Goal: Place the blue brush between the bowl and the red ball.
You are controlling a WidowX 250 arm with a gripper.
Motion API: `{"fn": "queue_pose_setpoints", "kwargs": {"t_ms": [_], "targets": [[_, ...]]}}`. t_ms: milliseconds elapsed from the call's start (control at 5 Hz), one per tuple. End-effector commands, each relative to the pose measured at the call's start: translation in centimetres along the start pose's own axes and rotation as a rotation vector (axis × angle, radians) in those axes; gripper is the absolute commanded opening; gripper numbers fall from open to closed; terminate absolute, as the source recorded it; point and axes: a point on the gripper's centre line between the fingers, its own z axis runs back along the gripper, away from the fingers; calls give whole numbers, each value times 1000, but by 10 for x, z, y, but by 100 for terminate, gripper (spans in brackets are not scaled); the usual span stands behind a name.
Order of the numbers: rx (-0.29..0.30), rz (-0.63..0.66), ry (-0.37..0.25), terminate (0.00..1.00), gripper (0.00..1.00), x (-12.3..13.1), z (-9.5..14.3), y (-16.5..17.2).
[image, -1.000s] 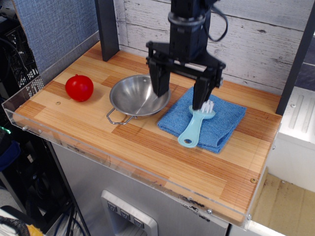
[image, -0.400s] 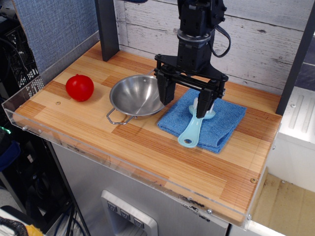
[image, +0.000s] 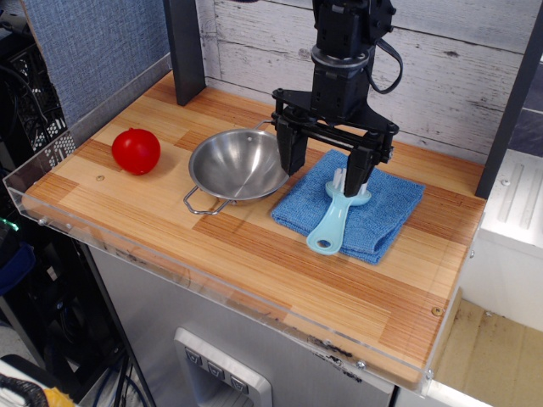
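Gripper: while its two black fingers stand wide apart with nothing held between them, the gripper hangs low over the near edge of the cloth's back half, at about 1 o'clock on the tabletop.
Fingers: one finger sits beside the bowl's 3 o'clock rim; the other is at the brush head, though contact cannot be told.
Blue brush: the blue brush lies flat on the blue cloth, bristle head at 12 o'clock, handle with its hole pointing to 6 o'clock.
Bowl: the bowl stands at 9 o'clock of the cloth, its rim touching or just overlapping the cloth's edge.
Red ball: the red ball rests at 9 o'clock of the bowl, well apart from it.
Table: the wooden table carries all of these.
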Motion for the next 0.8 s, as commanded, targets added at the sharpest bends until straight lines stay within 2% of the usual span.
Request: {"fn": "queue_pose_setpoints", "kwargs": {"t_ms": [0, 600], "targets": [[9, -25, -47, 0, 100, 19, 5, -17], [35, -28, 4, 0, 100, 29, -20, -22]]}}
